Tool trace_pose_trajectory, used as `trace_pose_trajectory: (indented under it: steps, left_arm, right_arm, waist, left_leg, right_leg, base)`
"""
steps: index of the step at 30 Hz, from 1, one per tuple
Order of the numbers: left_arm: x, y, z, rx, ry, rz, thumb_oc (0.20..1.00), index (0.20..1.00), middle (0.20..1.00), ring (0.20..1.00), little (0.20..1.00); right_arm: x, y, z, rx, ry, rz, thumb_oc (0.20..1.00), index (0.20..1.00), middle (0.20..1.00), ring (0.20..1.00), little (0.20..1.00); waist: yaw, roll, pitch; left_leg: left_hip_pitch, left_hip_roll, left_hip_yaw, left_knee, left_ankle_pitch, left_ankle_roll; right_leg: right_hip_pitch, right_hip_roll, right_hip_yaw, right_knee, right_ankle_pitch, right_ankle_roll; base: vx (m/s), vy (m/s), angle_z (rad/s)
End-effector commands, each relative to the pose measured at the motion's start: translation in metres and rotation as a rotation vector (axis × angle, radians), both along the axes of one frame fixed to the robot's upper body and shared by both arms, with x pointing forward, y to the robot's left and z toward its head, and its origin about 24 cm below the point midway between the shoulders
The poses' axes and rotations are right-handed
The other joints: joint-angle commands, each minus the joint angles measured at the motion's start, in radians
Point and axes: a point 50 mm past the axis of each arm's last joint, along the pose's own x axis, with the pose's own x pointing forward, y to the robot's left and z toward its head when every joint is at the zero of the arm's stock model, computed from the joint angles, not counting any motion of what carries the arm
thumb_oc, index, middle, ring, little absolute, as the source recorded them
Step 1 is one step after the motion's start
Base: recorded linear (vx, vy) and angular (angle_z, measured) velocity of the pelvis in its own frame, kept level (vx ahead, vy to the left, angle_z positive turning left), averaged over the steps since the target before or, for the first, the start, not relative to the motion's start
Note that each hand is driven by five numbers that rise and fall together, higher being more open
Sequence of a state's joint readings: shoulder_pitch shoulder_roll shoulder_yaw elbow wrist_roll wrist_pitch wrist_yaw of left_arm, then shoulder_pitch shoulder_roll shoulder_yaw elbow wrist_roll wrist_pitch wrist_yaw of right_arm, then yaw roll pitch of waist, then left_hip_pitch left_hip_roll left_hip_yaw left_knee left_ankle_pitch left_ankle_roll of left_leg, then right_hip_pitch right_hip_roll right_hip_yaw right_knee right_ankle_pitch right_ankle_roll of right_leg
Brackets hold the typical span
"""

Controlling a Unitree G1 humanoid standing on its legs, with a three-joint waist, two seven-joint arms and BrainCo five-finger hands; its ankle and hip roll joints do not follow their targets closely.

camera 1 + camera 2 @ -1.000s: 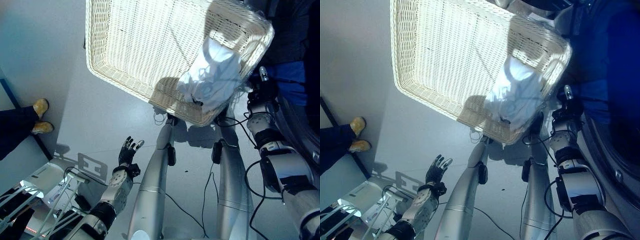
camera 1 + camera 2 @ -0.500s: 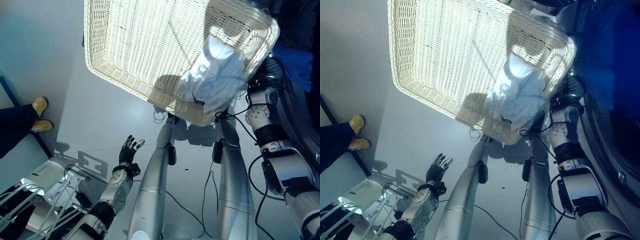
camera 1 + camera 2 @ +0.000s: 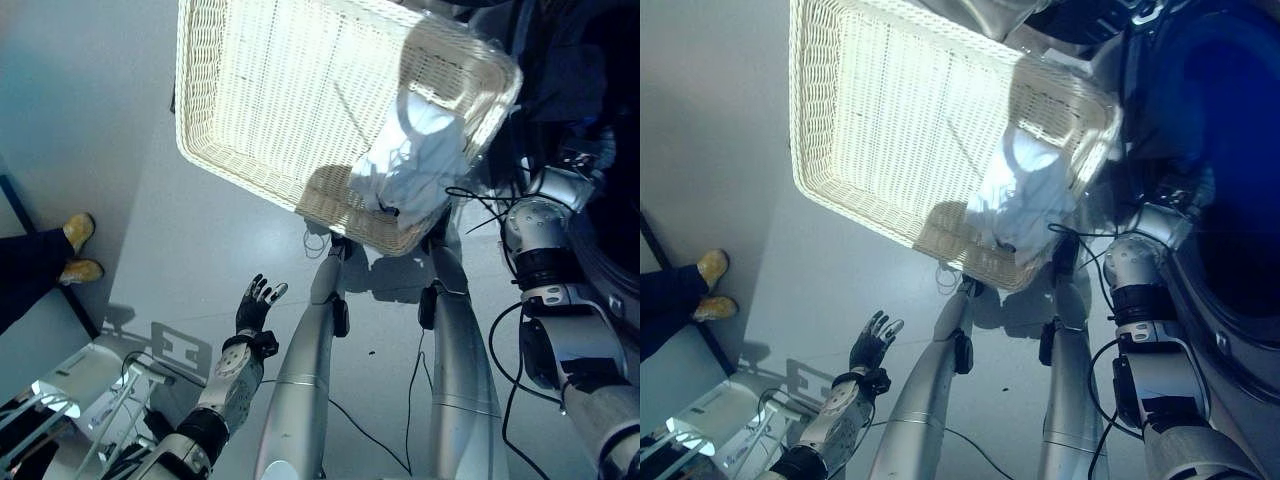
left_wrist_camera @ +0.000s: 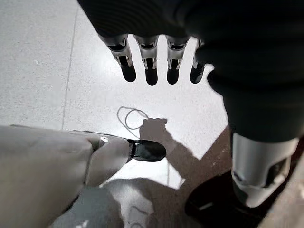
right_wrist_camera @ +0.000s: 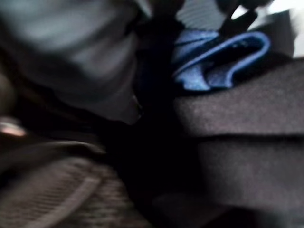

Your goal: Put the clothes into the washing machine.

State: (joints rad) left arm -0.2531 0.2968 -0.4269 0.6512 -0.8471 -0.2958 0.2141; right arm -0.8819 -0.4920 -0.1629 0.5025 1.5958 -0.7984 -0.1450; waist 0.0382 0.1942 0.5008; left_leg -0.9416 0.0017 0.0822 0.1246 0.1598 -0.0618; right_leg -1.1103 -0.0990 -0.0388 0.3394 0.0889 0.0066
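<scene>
Head view: right hand has left the basket [image 3: 250, 110] for the washing machine [image 3: 1230, 230].

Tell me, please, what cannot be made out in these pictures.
- Right hand: its state is unclear; the arm reaches into the dark washing machine drum, and the right wrist view is blurred, with a blue cloth.
- White garment: its kind is unclear, bunched in the white woven wicker basket.
- Person: cut off by the edge.
</scene>
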Motion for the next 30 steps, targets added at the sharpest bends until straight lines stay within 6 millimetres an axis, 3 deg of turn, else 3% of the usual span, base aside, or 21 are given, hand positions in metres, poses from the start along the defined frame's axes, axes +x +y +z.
trace_pose_trajectory:
  steps: [1, 9, 13, 18, 19, 20, 26, 27, 28, 30]
  left_arm:
    - [-0.024, 0.010, -0.017, 0.002, 0.064, 0.037, 1.000, 1.000, 1.000, 1.000, 1.000]
    - [-0.022, 0.019, -0.016, 0.015, 0.074, 0.049, 1.000, 1.000, 1.000, 1.000, 1.000]
    - [-0.022, 0.027, -0.017, 0.024, 0.086, 0.054, 1.000, 1.000, 1.000, 1.000, 1.000]
    - [-0.023, 0.040, -0.018, 0.045, 0.106, 0.062, 1.000, 1.000, 1.000, 1.000, 1.000]
    - [-0.022, 0.045, -0.017, 0.053, 0.113, 0.059, 1.000, 1.000, 1.000, 1.000, 1.000]
    - [-0.021, 0.046, -0.016, 0.056, 0.115, 0.060, 1.000, 1.000, 1.000, 1.000, 1.000]
    - [-0.021, 0.048, -0.016, 0.059, 0.118, 0.062, 1.000, 1.000, 1.000, 1.000, 1.000]
    - [-0.017, 0.059, -0.010, 0.081, 0.129, 0.063, 1.000, 1.000, 1.000, 1.000, 1.000]
    - [-0.018, 0.073, -0.006, 0.106, 0.123, 0.069, 1.000, 1.000, 1.000, 1.000, 1.000]
    - [-0.016, 0.080, -0.003, 0.122, 0.116, 0.071, 1.000, 1.000, 1.000, 1.000, 1.000]
  right_arm:
    - [-0.039, -0.030, 0.023, -0.017, -0.098, -0.224, 0.200, 0.200, 0.200, 0.200, 0.200]
    - [-0.059, -0.053, 0.024, -0.008, -0.009, -0.366, 0.200, 0.200, 0.200, 0.200, 0.200]
    - [-0.070, -0.075, 0.020, 0.087, -0.017, -0.415, 0.200, 0.200, 0.200, 0.200, 0.200]
    - [-0.086, -0.114, -0.008, 0.290, -0.037, -0.458, 0.200, 0.200, 0.200, 0.200, 0.200]
    - [-0.088, -0.128, -0.011, 0.325, 0.031, -0.444, 0.793, 0.793, 0.793, 0.793, 0.793]
    - [-0.087, -0.131, -0.013, 0.332, 0.060, -0.421, 1.000, 1.000, 1.000, 1.000, 1.000]
    - [-0.083, -0.134, -0.018, 0.343, 0.113, -0.376, 1.000, 1.000, 1.000, 1.000, 1.000]
    - [-0.044, -0.131, -0.049, 0.167, 0.499, 0.044, 1.000, 1.000, 1.000, 1.000, 1.000]
    - [-0.027, -0.111, -0.073, 0.000, 0.635, 0.282, 1.000, 1.000, 1.000, 1.000, 1.000]
    - [-0.021, -0.095, -0.099, -0.146, 0.751, 0.399, 1.000, 1.000, 1.000, 1.000, 1.000]
  waist:
    - [-0.045, 0.102, 0.019]
    - [-0.072, 0.071, 0.019]
    - [-0.079, 0.055, 0.019]
    - [-0.082, 0.038, 0.019]
    - [-0.079, 0.036, 0.019]
    - [-0.079, 0.035, 0.019]
    - [-0.078, 0.032, 0.019]
    - [-0.069, 0.016, 0.019]
    - [-0.062, -0.004, 0.019]
    - [-0.055, -0.019, 0.019]
  left_leg:
    - [0.018, -0.044, 0.065, 0.017, -0.031, 0.007]
    - [0.085, -0.049, 0.073, 0.013, -0.041, 0.012]
    - [0.122, -0.049, 0.073, 0.030, -0.057, 0.016]
    - [0.147, -0.052, 0.063, 0.035, -0.063, 0.016]
    - [0.150, -0.051, 0.058, 0.041, -0.067, 0.015]
    - [0.149, -0.051, 0.057, 0.044, -0.067, 0.015]
    - [0.148, -0.051, 0.055, 0.048, -0.067, 0.014]
    - [0.131, -0.051, 0.042, 0.061, -0.063, 0.018]
    - [0.119, -0.045, 0.036, 0.059, -0.058, 0.019]
    - [0.114, -0.042, 0.031, 0.053, -0.054, 0.022]
  right_leg:
    - [0.056, 0.058, -0.024, 0.015, -0.074, 0.060]
    - [0.132, 0.062, -0.022, -0.029, -0.046, 0.066]
    - [0.174, 0.065, -0.028, -0.014, -0.061, 0.061]
    - [0.207, 0.066, -0.042, -0.007, -0.069, 0.058]
    - [0.211, 0.063, -0.050, 0.000, -0.073, 0.057]
    - [0.211, 0.063, -0.051, 0.003, -0.073, 0.057]
    - [0.211, 0.063, -0.052, 0.006, -0.073, 0.055]
    - [0.203, 0.065, -0.058, 0.012, -0.064, 0.050]
    - [0.201, 0.066, -0.070, 0.002, -0.057, 0.047]
    - [0.204, 0.068, -0.080, -0.007, -0.053, 0.045]
  base:
    - [-0.02, -0.007, -0.09]
    - [-0.01, -0.006, -0.09]
    - [0.00, -0.019, -0.03]
    - [0.01, -0.064, 0.02]
    - [0.00, -0.087, 0.05]
    - [0.00, -0.061, 0.03]
    - [0.00, -0.029, 0.06]
    - [-0.03, -0.254, 0.03]
    - [-0.04, -0.302, 0.12]
    - [-0.04, -0.168, 0.21]
